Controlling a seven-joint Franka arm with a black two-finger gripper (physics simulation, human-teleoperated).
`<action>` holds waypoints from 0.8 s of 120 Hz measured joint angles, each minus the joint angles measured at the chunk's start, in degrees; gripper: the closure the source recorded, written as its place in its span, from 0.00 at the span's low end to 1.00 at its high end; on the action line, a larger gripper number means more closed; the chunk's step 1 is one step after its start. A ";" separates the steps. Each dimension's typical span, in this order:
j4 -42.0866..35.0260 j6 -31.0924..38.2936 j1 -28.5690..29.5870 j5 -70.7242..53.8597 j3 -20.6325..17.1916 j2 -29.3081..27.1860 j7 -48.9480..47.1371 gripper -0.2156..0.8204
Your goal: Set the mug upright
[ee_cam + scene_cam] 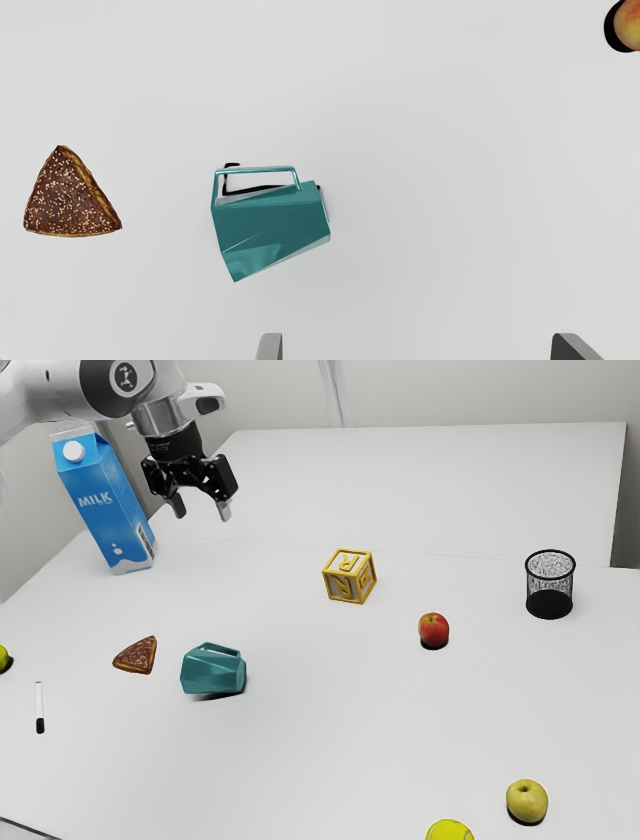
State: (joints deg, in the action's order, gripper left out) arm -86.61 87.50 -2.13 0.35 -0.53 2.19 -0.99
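Note:
My gripper (202, 512) hangs high above the table near the milk carton, in the exterior view's upper left. Its two fingers stand wide apart in the wrist view, and the gripper (416, 346) has nothing between them. A teal faceted mug (213, 670) lies on its side on the table, well below the hand and apart from it. In the wrist view the mug (270, 225) shows its angular handle along one side, with the body lying toward the fingers.
Beside the mug lies a brown seeded pastry wedge (137, 656). A milk carton (105, 500) stands close to the hand. Farther off are a letter block (349, 576), a red apple (433, 629), a mesh cup (549, 585), a yellow apple (527, 800) and a marker (40, 708).

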 joint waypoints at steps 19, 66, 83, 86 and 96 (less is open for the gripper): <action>-0.29 -0.01 -0.02 0.19 0.03 -0.19 -0.06 0.23; -5.63 -2.20 5.00 0.53 0.22 -6.11 0.16 0.23; -7.88 -2.82 10.51 1.99 0.47 -6.62 1.29 0.23; -8.39 -2.79 11.22 2.38 0.56 -6.66 1.55 0.23; -10.28 -2.21 12.98 3.52 0.72 -6.82 2.51 0.23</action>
State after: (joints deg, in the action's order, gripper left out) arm -96.89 85.29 10.84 3.87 0.19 -4.63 1.52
